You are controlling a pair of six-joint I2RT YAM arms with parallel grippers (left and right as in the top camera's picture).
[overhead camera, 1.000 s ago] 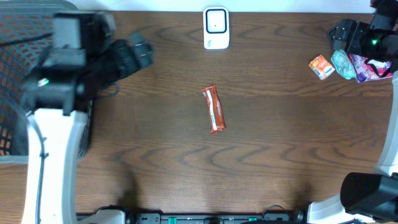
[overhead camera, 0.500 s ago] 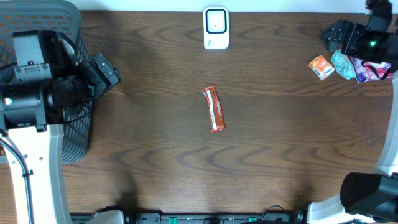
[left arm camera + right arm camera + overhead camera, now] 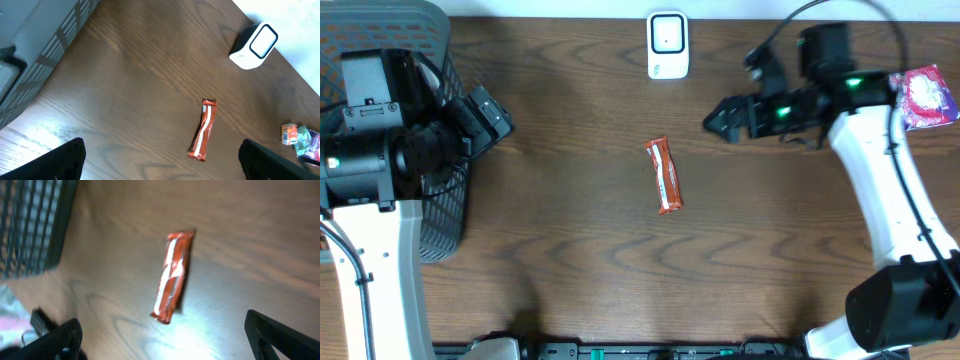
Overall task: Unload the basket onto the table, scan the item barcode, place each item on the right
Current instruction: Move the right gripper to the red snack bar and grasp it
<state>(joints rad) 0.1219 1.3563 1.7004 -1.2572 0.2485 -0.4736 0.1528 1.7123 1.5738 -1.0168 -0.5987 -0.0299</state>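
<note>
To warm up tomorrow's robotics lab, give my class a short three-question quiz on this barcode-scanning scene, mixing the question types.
1. True or false: the orange snack bar lies on the table with nothing gripping it.
2. The white scanner stands at the table's: A far edge; B near edge; C centre.
3. Fill in: the left gripper and right gripper both have jaws standing ___.
Key: 1 true; 2 A; 3 open.

Grey mesh basket point(image 3: 440, 225) at wooden table's point(image 3: 570, 270) left, pink packet point(image 3: 926, 96) at right.

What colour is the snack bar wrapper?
Snack bar wrapper: orange-red with white stripe, clearest in left wrist view.
</note>
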